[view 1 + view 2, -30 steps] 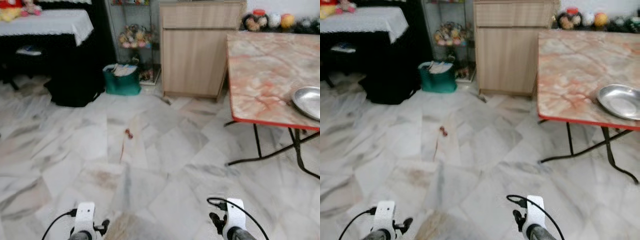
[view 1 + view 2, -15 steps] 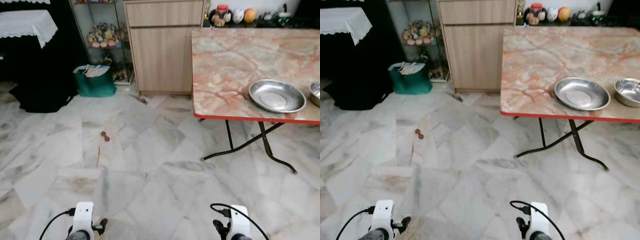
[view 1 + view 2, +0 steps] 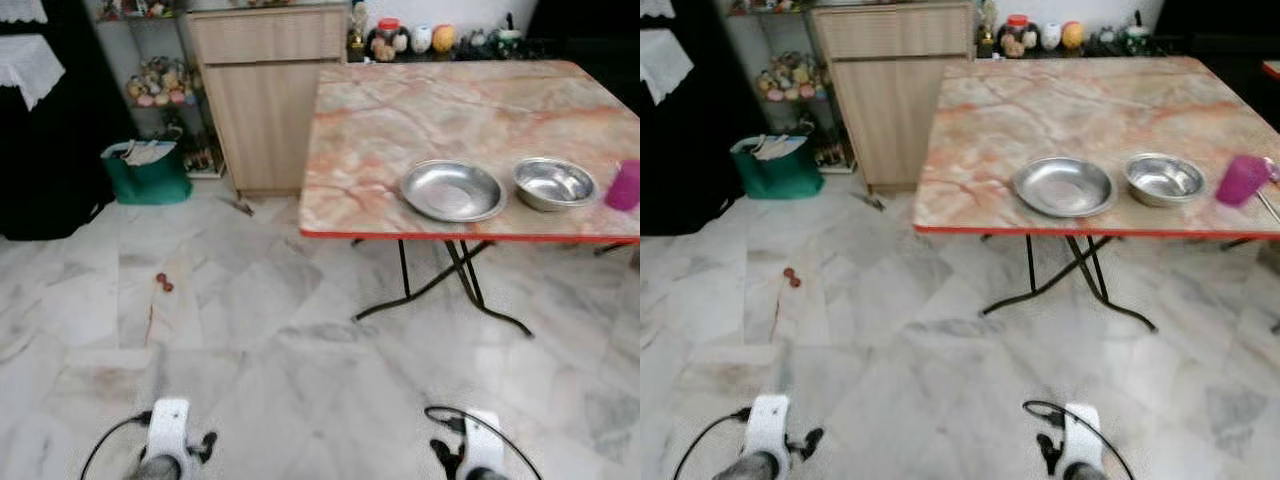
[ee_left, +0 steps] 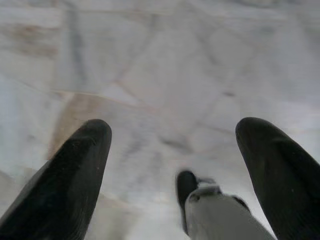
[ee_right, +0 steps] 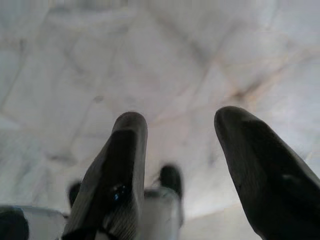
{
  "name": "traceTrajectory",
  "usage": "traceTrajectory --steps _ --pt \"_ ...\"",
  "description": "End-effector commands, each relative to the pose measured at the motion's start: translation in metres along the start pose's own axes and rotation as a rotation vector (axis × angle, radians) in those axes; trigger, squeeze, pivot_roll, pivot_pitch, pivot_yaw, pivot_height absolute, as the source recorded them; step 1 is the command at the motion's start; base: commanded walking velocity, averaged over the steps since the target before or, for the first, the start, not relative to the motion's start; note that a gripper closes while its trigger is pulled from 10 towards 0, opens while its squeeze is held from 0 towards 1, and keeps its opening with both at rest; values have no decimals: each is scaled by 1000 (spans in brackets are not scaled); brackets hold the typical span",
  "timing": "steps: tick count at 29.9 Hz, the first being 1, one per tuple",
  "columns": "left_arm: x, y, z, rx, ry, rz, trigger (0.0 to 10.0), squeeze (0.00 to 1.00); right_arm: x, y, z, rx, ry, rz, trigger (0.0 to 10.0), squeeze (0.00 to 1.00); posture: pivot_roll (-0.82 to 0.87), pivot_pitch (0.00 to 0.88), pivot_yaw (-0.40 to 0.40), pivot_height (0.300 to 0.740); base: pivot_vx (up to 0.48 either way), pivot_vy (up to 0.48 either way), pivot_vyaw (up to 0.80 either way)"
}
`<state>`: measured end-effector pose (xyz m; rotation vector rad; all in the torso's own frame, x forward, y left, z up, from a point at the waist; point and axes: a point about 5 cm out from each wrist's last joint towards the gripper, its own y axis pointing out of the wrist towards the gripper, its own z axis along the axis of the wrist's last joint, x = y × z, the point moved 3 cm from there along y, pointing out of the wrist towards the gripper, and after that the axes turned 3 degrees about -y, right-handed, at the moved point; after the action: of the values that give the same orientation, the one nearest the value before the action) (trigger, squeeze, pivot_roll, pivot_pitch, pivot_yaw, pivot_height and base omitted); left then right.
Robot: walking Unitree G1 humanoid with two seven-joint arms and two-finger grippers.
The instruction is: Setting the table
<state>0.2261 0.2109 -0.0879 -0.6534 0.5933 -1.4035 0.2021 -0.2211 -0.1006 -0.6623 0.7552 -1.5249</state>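
Left pincer (image 4: 172,165), right pincer (image 5: 180,150) open, empty. Table (image 3: 1060,110): steel plate (image 3: 1064,186), steel bowl (image 3: 1164,178), pink cup (image 3: 1243,180).

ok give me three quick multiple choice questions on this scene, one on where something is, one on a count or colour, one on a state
1. Where does the green bag stand?
A. on the table
B. on the floor beside the wooden cabinet
C. under the table

2. How many metal dishes are on the table?
A. one
B. two
C. four

3. How are the left gripper's fingers?
A. spread apart, holding nothing
C. shut on a cup
B. shut on a spoon

Answers:
1. B: the green bag sits on the floor to the left of the wooden cabinet.
2. B: a wide metal plate and a metal bowl lie side by side near the front edge of the table, with a pink cup further right.
3. A: in the left wrist view the left gripper shows bare floor between its fingers.
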Motion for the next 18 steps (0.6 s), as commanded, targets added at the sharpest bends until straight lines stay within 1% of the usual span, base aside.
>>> traceTrajectory --steps 1,5,9,11,12,13,14,15,17,18 --pt "-11 -3 -6 -23 12 29 10000 0 -9 1 1 4 7 16 10000 0 -43 0 61 740 0 0 0" --pt "-11 -3 -6 -22 0 27 10000 0 -16 2 -1 -1 4 23 10000 0 -42 0 60 740 0 0 0" --pt "-10 -3 -7 -14 -10 22 10000 0 -38 5 3 11 -3 50 10000 0 -42 0 59 740 0 0 0" --pt "-10 -3 -7 -14 -11 21 10000 0 -39 6 3 14 -4 52 10000 0 -42 0 59 740 0 0 0" --pt "-9 -3 -7 -14 -10 21 10000 0 -39 6 4 18 -4 53 10000 0 -41 0 59 740 0 0 0" --pt "-9 -3 -7 -14 -11 21 10000 0 -35 6 7 25 -4 51 10000 0 -42 0 58 740 0 0 0" --pt "-9 -3 -7 -13 -9 19 10000 0 -25 5 11 37 -4 43 10000 0 -41 0 57 740 0 0 0" --pt "-9 -3 -7 -13 0 19 10000 0 -20 5 13 41 -2 38 10000 0 -40 0 56 740 0 0 0" --pt "-9 -3 -7 -15 21 24 10000 0 -12 4 14 41 -1 30 10000 0 -42 0 57 740 0 0 0" --pt "-9 -3 -7 -15 21 25 10000 0 -11 4 13 36 -3 28 10000 0 -42 0 57 740 0 0 0"
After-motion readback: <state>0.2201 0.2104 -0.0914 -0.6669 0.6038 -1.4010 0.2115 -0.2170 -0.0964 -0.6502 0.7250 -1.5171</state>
